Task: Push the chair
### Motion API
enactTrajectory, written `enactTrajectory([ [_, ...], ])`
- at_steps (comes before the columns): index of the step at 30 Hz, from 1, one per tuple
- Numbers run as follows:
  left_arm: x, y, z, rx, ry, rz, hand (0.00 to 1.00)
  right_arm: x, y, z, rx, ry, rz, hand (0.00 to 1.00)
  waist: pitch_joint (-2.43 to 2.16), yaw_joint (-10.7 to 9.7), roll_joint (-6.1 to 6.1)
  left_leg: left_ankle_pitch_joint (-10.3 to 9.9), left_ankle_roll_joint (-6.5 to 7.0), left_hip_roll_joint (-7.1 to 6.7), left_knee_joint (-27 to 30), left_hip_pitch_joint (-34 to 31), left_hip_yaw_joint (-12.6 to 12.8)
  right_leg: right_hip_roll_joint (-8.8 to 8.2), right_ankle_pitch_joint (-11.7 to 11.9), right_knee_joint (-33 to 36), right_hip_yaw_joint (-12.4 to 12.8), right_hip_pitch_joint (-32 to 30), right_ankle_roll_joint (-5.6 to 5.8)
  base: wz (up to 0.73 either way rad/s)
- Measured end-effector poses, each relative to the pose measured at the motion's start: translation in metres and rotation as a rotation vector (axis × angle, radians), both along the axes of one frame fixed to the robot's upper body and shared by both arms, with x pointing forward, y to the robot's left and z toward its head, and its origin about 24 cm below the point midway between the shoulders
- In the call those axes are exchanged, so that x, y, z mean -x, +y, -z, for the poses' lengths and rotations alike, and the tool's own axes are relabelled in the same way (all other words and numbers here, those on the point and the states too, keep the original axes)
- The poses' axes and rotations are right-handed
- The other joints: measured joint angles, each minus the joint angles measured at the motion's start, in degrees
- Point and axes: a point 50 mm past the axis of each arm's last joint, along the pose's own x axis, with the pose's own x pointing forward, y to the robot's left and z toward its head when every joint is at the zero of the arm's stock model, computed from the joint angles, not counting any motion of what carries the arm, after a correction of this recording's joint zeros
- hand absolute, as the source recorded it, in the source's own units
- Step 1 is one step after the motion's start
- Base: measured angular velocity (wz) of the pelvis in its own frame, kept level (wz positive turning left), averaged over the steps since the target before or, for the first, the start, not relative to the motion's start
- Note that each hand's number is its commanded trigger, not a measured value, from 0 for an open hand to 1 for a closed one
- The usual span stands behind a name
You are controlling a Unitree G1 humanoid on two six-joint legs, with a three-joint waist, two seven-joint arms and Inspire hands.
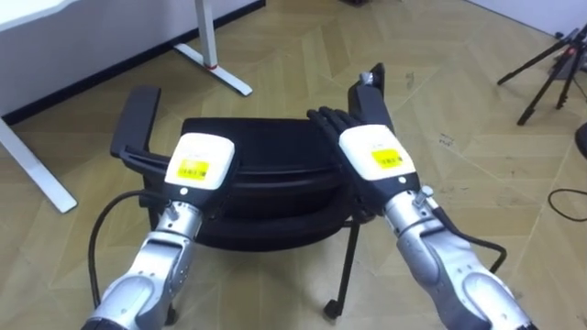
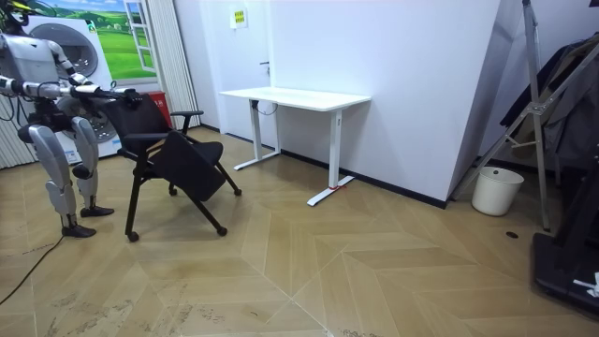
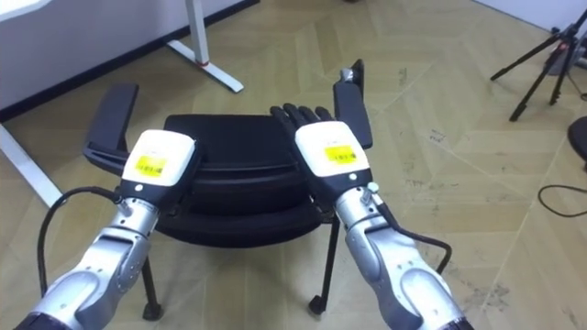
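At frame centre, the right robot hand (image 1: 371, 151) lay with fingers (image 1: 328, 119) straight on the black chair (image 1: 266, 174) back. The left robot hand (image 1: 197, 165) rested there too, and I cannot tell its grip.

A white desk (image 2: 295, 97) and bucket (image 2: 496, 190) stand apart.

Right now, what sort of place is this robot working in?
Probably an office-like test room: a white desk, a black office chair and a tripod on wood flooring.

Desk (image 2: 295, 96) beyond chair (image 1: 257, 156), tripod (image 1: 562, 57) to chair's right
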Motion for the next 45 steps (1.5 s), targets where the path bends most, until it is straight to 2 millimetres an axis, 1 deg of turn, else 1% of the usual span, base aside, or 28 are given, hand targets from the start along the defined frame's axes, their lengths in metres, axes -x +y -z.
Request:
enactTrajectory([
  [3,-0.001,-0.003,0.0,0.002,-0.003,0.014,1.0,0.002,-0.002,0.006,0.017,0.023,0.006,0.0,0.08,-0.1,0.11,0.0,0.0,-0.06,0.3,-0.3,-1.1,-0.18,0.0,-0.3,-0.8,0.4,0.0,0.17],
  [4,-0.001,-0.005,0.001,0.0,0.004,0.021,1.0,0.003,-0.002,0.011,0.026,0.043,0.006,0.0,0.09,-0.1,0.09,0.0,0.0,-0.11,0.4,-0.2,-1.5,-0.29,0.0,-0.8,-1.4,0.9,0.0,0.19],
  [8,-0.004,-0.009,0.0,0.004,-0.002,0.035,1.0,0.003,-0.004,0.014,0.071,0.037,0.003,0.0,0.09,-0.2,0.1,0.0,0.0,-0.18,0.5,-0.4,-2.5,-0.47,0.0,-0.8,-2.4,1.2,0.02,0.13],
  [11,-0.004,-0.01,0.001,0.005,0.001,0.037,1.0,0.002,-0.006,0.017,0.107,0.026,0.002,0.0,0.13,-0.2,0.12,0.0,0.0,-0.19,0.6,-0.3,-2.7,-0.5,0.0,-0.9,-2.6,1.4,0.02,0.05],
  [16,-0.004,-0.011,0.007,0.001,0.025,0.043,1.0,0.003,-0.009,0.031,0.113,0.03,0.005,0.0,0.27,-0.6,-0.03,0.0,0.0,-0.22,0.6,1.2,-3.2,-0.52,0.0,-1.8,-3.3,3.7,0.02,0.07],
  [24,-0.005,-0.013,0.008,0.001,0.034,0.045,1.0,0.004,-0.011,0.038,0.117,0.007,0.015,0.0,0.28,-0.6,-0.04,0.0,0.01,-0.28,0.7,1.5,-3.3,-0.56,0.0,-1.8,-3.4,4.0,0.02,0.0],
  [32,-0.004,-0.016,0.006,0.003,0.042,0.046,1.0,0.005,-0.013,0.042,0.117,-0.024,0.021,0.0,0.23,-1.4,0.01,0.0,0.01,-0.35,0.8,1.0,-4.2,-0.73,0.0,-1.9,-4.4,4.0,0.04,0.06],
  [33,-0.004,-0.016,0.006,0.003,0.042,0.046,1.0,0.006,-0.013,0.042,0.116,-0.026,0.022,0.03,0.23,-1.4,0.01,0.0,0.01,-0.35,0.8,0.9,-4.3,-0.73,0.0,-1.9,-4.4,4.0,0.04,0.0],
  [34,-0.004,-0.016,0.006,0.004,0.044,0.046,1.0,0.006,-0.014,0.043,0.114,-0.029,0.023,0.3,0.17,-1.5,0.07,0.0,0.01,-0.35,0.8,0.9,-4.3,-0.73,0.0,-1.9,-4.4,4.0,0.04,0.0],
  [35,-0.004,-0.017,0.006,0.004,0.046,0.046,1.0,0.007,-0.014,0.043,0.114,-0.03,0.024,0.51,0.13,-1.5,0.1,0.0,0.01,-0.35,0.8,0.9,-4.3,-0.74,0.0,-1.9,-4.4,4.0,0.04,0.0],
  [36,-0.003,-0.017,0.006,0.005,0.048,0.046,1.0,0.007,-0.014,0.043,0.116,-0.033,0.023,0.87,0.07,-1.5,0.2,0.0,0.01,-0.35,0.8,0.9,-4.3,-0.74,0.0,-1.9,-4.4,4.0,0.04,0.0],
  [37,-0.003,-0.017,0.006,0.006,0.047,0.046,1.0,0.007,-0.014,0.043,0.119,-0.04,0.022,1.0,0.06,-1.5,0.22,0.0,0.01,-0.36,0.8,0.9,-4.3,-0.74,0.0,-2.0,-4.4,4.0,0.03,0.0],
  [39,-0.002,-0.017,0.006,0.008,0.046,0.048,1.0,0.008,-0.014,0.043,0.117,-0.045,0.023,1.0,-0.08,-1.5,0.29,0.0,0.01,-0.37,0.8,0.8,-4.4,-0.73,0.0,-2.2,-4.4,4.0,0.03,0.0],
  [41,0.001,-0.018,0.007,0.012,0.048,0.05,1.0,0.008,-0.015,0.044,0.115,-0.052,0.026,1.0,-0.37,-1.5,0.56,0.0,0.0,-0.38,0.8,0.7,-4.5,-0.73,0.0,-2.4,-4.5,4.0,0.03,0.0],
  [43,0.003,-0.019,0.008,0.017,0.049,0.052,1.0,0.008,-0.016,0.044,0.116,-0.052,0.029,1.0,-0.55,-1.5,0.81,0.0,0.0,-0.38,0.8,0.7,-4.7,-0.73,0.0,-2.6,-4.6,4.1,0.03,0.04],
  [45,0.004,-0.02,0.008,0.021,0.051,0.056,1.0,0.008,-0.017,0.044,0.116,-0.049,0.034,1.0,-0.6,-1.6,0.96,0.0,0.0,-0.38,0.8,0.8,-5.0,-0.72,0.0,-2.7,-4.9,4.4,0.03,0.08],
])
